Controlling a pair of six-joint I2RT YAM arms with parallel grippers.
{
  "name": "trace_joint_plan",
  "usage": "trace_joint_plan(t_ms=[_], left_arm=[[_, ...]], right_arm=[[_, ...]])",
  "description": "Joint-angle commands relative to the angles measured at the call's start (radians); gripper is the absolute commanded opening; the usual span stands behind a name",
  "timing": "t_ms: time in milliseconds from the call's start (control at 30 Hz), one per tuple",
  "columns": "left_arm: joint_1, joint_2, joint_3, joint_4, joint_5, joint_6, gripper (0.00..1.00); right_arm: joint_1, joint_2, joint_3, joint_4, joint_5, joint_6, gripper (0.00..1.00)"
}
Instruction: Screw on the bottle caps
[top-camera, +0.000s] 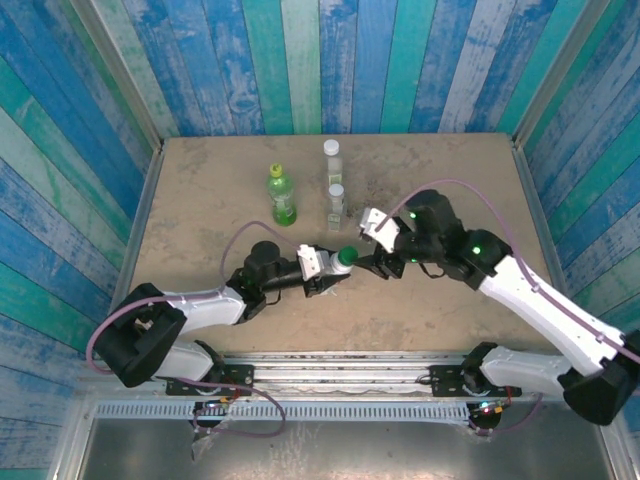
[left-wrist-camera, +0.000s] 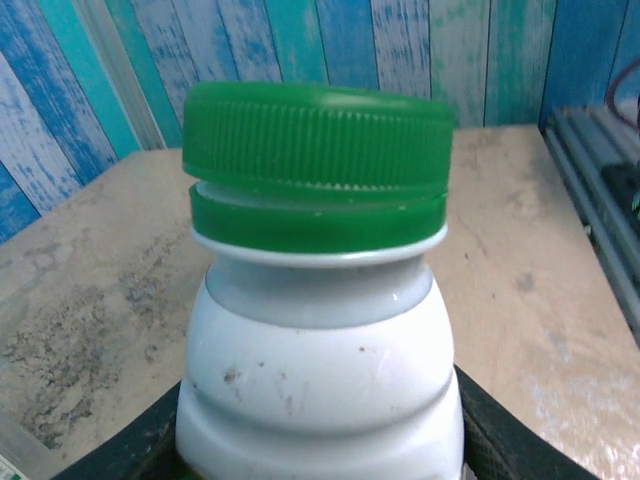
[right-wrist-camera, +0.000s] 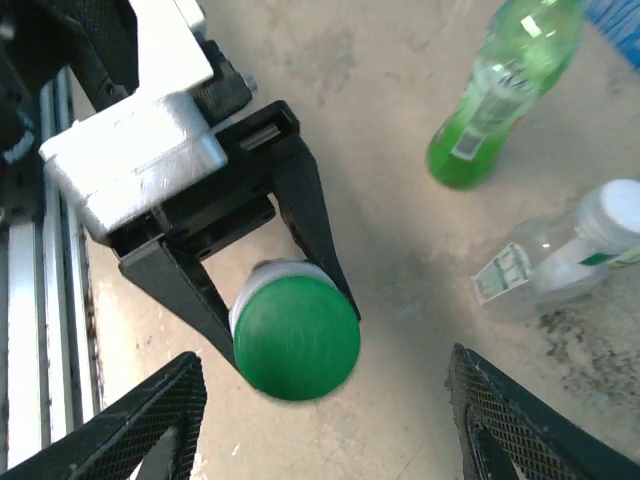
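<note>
The left arm (top-camera: 200, 305) and right arm (top-camera: 540, 300) reach inward, grippers nearly tip to tip.
The left gripper (top-camera: 332, 264) is clamped on a white plastic bottle (left-wrist-camera: 320, 370). The right gripper (top-camera: 370, 264) faces it with fingers spread wide.

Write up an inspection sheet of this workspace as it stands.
Surface: tan table, scuffed, with dark stains.
Job's things: white bottle carries the dark green cap, which does not look flush, with a gap under one side. The green bottle, far clear bottle and near clear bottle stand capped at the back.
Clutter: nothing seen.
Grippers: left gripper is shut on the white bottle. The right gripper is open, jaws wide either side of the cap and not touching it.
Cables: purple cables loop off both arms.
Surroundings: blue and green plank walls; metal rail at the near edge.
</note>
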Motion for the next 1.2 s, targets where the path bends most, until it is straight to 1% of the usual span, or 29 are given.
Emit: trace_joint_plan(t_ms=[0, 67, 133, 200, 333, 467, 567, 633, 733, 833, 933, 1033, 1100, 1167], left_arm=[[0.018, 0.022, -0.022, 0.228, 0.083, -0.176, 0.47], [0.020, 0.026, -0.019, 0.274, 0.112, -0.224, 0.47], [0.019, 0.029, -0.016, 0.297, 0.132, -0.257, 0.46], [0.019, 0.034, -0.015, 0.312, 0.144, -0.271, 0.47], [0.019, 0.037, -0.009, 0.323, 0.155, -0.291, 0.47], [0.018, 0.032, -0.002, 0.296, 0.157, -0.282, 0.47], [0.018, 0.035, -0.004, 0.295, 0.153, -0.275, 0.46], [0.018, 0.036, -0.004, 0.291, 0.152, -0.269, 0.47], [0.019, 0.033, -0.004, 0.287, 0.148, -0.268, 0.47], [0.020, 0.031, -0.007, 0.284, 0.139, -0.266, 0.47], [0.019, 0.030, -0.009, 0.281, 0.122, -0.263, 0.50], [0.019, 0.030, -0.010, 0.269, 0.105, -0.259, 0.54], [0.018, 0.030, -0.008, 0.259, 0.094, -0.260, 0.68], [0.020, 0.017, -0.021, 0.267, 0.055, -0.274, 0.88]], right_arm=[[-0.028, -0.086, -0.118, 0.272, -0.078, 0.144, 0.70], [-0.032, -0.135, -0.189, 0.372, -0.098, 0.160, 0.74], [-0.033, -0.165, -0.259, 0.466, -0.148, 0.166, 0.74], [-0.033, -0.168, -0.312, 0.563, -0.182, 0.209, 0.74], [-0.033, -0.116, -0.331, 0.643, -0.242, 0.254, 0.73], [-0.033, -0.069, -0.340, 0.728, -0.281, 0.283, 0.71], [-0.031, -0.040, -0.326, 0.740, -0.298, 0.285, 0.70], [-0.030, -0.028, -0.324, 0.744, -0.298, 0.283, 0.66], [-0.030, -0.017, -0.318, 0.728, -0.307, 0.278, 0.53], [-0.030, -0.015, -0.313, 0.703, -0.286, 0.275, 0.47], [-0.030, -0.015, -0.311, 0.691, -0.298, 0.270, 0.40], [-0.030, -0.015, -0.307, 0.679, -0.298, 0.253, 0.38], [-0.030, -0.018, -0.307, 0.680, -0.281, 0.230, 0.38], [-0.030, -0.022, -0.313, 0.681, -0.236, 0.229, 0.37]])
